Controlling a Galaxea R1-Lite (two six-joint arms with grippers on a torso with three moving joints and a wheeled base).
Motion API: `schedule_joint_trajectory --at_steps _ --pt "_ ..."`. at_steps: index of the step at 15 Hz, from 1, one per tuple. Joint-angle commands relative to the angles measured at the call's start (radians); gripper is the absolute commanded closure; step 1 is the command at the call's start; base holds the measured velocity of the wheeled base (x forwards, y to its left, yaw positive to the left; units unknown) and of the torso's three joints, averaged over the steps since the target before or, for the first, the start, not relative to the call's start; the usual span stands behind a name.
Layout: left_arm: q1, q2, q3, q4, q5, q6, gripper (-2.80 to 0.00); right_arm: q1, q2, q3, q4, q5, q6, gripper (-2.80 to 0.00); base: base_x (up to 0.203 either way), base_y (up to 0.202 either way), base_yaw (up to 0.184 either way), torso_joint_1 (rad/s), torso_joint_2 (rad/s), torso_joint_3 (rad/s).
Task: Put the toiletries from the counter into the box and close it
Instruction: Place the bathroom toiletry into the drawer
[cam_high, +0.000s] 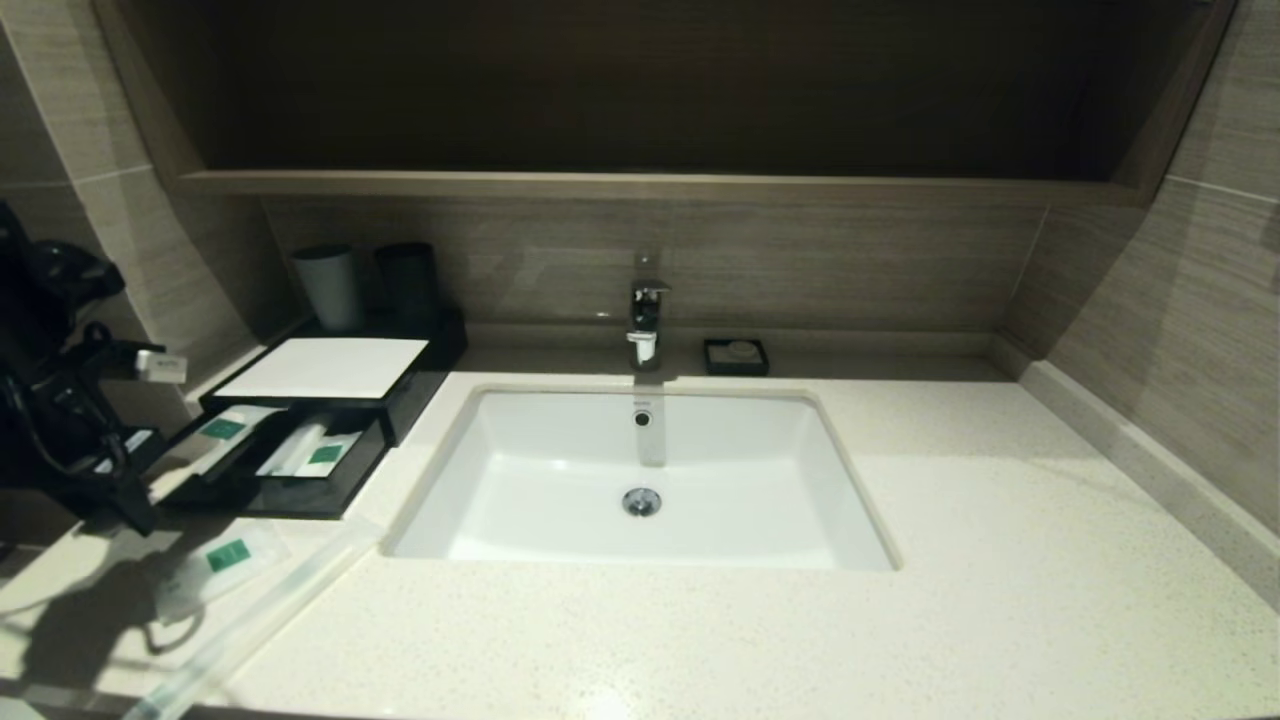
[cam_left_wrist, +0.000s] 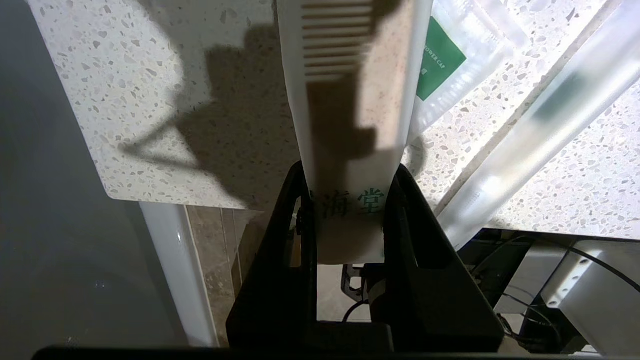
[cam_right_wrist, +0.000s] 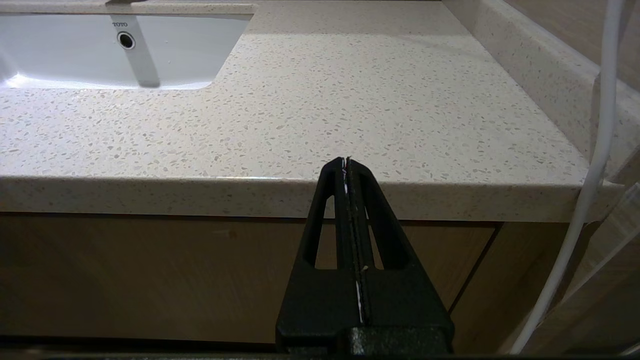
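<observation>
1. Toiletries, head view: one packet with a green label already lies in the open drawer (cam_high: 290, 455) of the box (cam_high: 330, 385) at the left of the counter (cam_high: 900, 560). A short sachet (cam_high: 215, 570) and a long thin packet (cam_high: 250, 630) rest on the stone in front of the drawer. The long packet's axis runs diagonally, from the counter's front edge up toward the sink (cam_high: 640, 480). The left gripper (cam_high: 120, 480) hangs at the left edge, beside the drawer. The drawer stands pulled out; closing is not yet done.

2. Left wrist view: the left gripper (cam_left_wrist: 350, 200) is clenched on a comb packet (cam_left_wrist: 350, 100), a flat white sleeve with comb teeth showing through. Its long axis runs straight out from the fingers (cam_left_wrist: 300, 210), over the counter. The short sachet (cam_left_wrist: 450, 65) and the long packet (cam_left_wrist: 545, 130) lie beyond it on the stone, the sachet partly behind the held sleeve. Judged step: carrying a picked item to the drawer. The next move calls for turning the sleeve's long axis along the drawer's length before letting go.

3. Right wrist view: the right gripper (cam_right_wrist: 348, 165) is parked in front of the counter's front edge, jaws pressed together on nothing, well apart from the box.
</observation>
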Motion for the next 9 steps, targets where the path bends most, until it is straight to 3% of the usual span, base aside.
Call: schedule_joint_trajectory --at_steps 1,9 --pt "-0.005 0.034 -0.033 0.028 -0.003 0.000 0.00 0.000 0.000 0.000 0.000 0.000 0.000 0.00 0.000 0.000 0.000 0.000 0.00 0.000" --pt "-0.024 0.098 -0.087 0.041 -0.008 -0.005 0.00 0.000 0.000 0.000 0.000 0.000 0.000 0.00 0.000 0.000 0.000 0.000 0.00 0.000"
